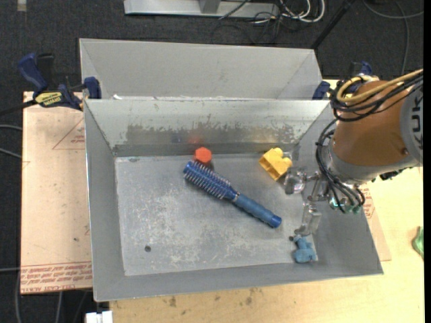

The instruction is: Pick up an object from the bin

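Since the small blue plastic piece (304, 253) is lying flat on the bin floor in the near right corner, I'd say the pick hasn't really happened yet. The gripper (301, 236) sits right over it, its lower end just above the piece or maybe touching its top edge, honestly can't say which from this angle. Also I can tell the gripper is apart, it's two clear, silvery fingers with a gap between them. Nothing is visibly clamped in it, so I wouldn't call anything held.

So by my read the approach looks about done. What's left is the grab itself: closing on the piece, then lifting it clear of the bin (175, 237). That corner is tight against the sloped right wall, which could make it fiddly.

Everything else is well apart from the action: a blue hairbrush (229, 194) lying diagonally mid-bin, a yellow blocky toy (275, 162) near the back right, and a small orange cap-like thing (203, 155) by the back wall, next to the brush's bristle end
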Available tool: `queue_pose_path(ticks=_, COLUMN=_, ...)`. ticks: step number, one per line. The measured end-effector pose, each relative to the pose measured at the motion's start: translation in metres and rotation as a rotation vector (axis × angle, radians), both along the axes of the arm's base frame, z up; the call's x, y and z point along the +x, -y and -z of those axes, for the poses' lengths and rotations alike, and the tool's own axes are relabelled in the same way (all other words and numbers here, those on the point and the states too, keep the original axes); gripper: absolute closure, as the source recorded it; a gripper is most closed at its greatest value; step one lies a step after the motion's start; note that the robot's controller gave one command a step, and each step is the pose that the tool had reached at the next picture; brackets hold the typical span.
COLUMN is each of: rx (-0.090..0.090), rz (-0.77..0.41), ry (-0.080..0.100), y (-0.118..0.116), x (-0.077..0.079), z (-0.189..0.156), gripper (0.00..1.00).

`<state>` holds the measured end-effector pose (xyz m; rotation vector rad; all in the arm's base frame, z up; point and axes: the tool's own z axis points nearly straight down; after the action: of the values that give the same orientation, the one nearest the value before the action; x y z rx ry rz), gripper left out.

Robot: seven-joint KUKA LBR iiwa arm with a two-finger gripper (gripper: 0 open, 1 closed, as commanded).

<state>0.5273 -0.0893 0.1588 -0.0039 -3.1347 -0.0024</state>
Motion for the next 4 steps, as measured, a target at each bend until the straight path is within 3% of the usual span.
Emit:
queue_pose_path(ticks=1, rx=0.001, rz=0.046, ry=0.0, y=-0.017, x=-0.006, z=0.093, gripper=0.0)
queue_pose_path(ticks=2, rx=-0.001, rz=0.046, ry=0.008, y=-0.016, x=-0.004, z=0.089, gripper=1.0)
queue_pose_path(ticks=3, rx=-0.002, rz=-0.033, ry=0.019, y=-0.046, x=-0.013, z=-0.172, gripper=1.0)
queue_pose_path(ticks=4, rx=-0.001, rz=-0.033, ry=0.011, y=-0.046, x=-0.014, z=-0.167, gripper=0.0)
